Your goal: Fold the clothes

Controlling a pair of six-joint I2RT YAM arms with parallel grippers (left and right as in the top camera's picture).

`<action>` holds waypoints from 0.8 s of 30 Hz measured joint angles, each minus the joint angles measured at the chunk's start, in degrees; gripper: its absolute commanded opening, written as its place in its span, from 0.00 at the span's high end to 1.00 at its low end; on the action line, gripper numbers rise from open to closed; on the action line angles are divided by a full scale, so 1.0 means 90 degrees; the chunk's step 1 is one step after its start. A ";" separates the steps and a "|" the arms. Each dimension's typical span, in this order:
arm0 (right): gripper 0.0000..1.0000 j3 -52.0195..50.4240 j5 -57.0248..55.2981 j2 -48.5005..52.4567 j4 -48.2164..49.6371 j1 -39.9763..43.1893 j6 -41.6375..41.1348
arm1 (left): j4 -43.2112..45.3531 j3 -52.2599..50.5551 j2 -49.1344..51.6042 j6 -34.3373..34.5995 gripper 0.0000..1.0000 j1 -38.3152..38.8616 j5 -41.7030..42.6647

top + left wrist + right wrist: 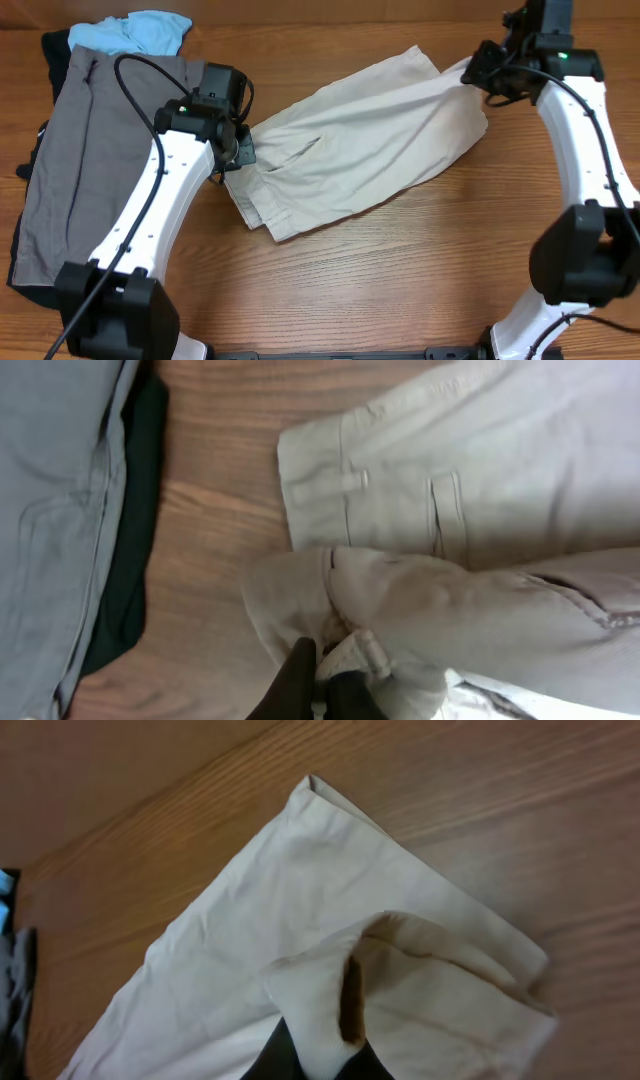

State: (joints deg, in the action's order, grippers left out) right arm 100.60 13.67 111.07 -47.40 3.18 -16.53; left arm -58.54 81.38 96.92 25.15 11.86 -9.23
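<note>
The cream shorts [360, 140] lie spread across the middle of the wooden table, folded roughly in half, the waistband end at the lower left. My left gripper [240, 148] is shut on the waistband edge of the shorts [420, 610]; its black fingers [322, 685] pinch a bunched fold. My right gripper [478, 72] is shut on a lifted leg hem of the shorts [300, 920]; its fingers [325, 1055] clamp a raised flap of cloth at the upper right corner.
Grey shorts [95, 140] lie at the left over a dark garment [30, 160], also in the left wrist view [50, 510]. A light-blue garment [135, 32] is bunched at the back left. Bare wood [400, 290] lies in front.
</note>
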 measured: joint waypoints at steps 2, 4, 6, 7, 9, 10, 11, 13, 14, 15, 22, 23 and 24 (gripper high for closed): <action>0.94 0.0000 -0.0019 0.0257 0.0282 -0.0095 -0.0034 | 0.0192 -0.0005 0.0121 0.0002 0.96 -0.0017 -0.0032; 0.92 0.0000 -0.0027 0.0476 0.0406 -0.0165 -0.0053 | 0.0408 -0.0005 0.0270 0.0002 0.93 -0.0029 -0.0078; 0.89 0.0000 -0.0051 0.0816 0.0770 -0.0291 -0.0095 | 0.0617 -0.0007 0.0423 0.0002 0.89 -0.0032 -0.0226; 0.89 0.0000 -0.0053 0.0937 0.0831 -0.0342 -0.0126 | 0.0733 -0.0007 0.0532 0.0005 0.87 -0.0032 -0.0282; 0.83 0.0000 -0.0066 0.1115 0.1039 -0.0430 -0.0136 | 0.0911 -0.0024 0.0646 0.0005 0.78 -0.0032 -0.0476; 0.68 0.0000 -0.0063 0.1256 0.1239 -0.0491 -0.0134 | 0.1064 -0.0024 0.0714 0.0005 0.66 -0.0036 -0.0580; 0.56 0.0000 -0.0061 0.1314 0.1307 -0.0515 -0.0134 | 0.1226 -0.0027 0.0782 0.0022 0.60 -0.0044 -0.0675; 0.29 0.0000 -0.0061 0.1474 0.1457 -0.0580 -0.0114 | 0.1559 -0.0029 0.0935 0.0049 0.48 -0.0100 -0.0826; 0.17 0.0000 -0.0063 0.1530 0.1545 -0.0610 -0.0090 | 0.1734 -0.0029 0.1008 0.0019 0.37 -0.0158 -0.0872; 0.12 0.0000 -0.0058 0.1549 0.1562 -0.0612 -0.0056 | 0.1824 -0.0029 0.1047 0.0049 0.30 -0.0197 -0.0891; 0.00 0.0095 -0.0061 0.1552 0.1224 -0.0510 0.0027 | 0.1656 0.0185 0.1124 -0.0087 0.00 -0.0641 -0.0964; 0.00 0.0138 -0.0061 0.1549 0.1083 -0.0471 0.0029 | 0.1433 0.0311 0.1124 -0.0138 0.00 -0.0668 -0.0911; 0.00 0.0194 -0.0061 0.1545 0.0889 -0.0423 0.0041 | 0.1158 0.0486 0.1124 -0.0185 0.00 -0.0699 -0.0816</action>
State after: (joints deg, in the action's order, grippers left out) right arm 102.35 13.13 124.97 -39.40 -0.62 -16.16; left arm -48.12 85.76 107.04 23.49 5.56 -16.58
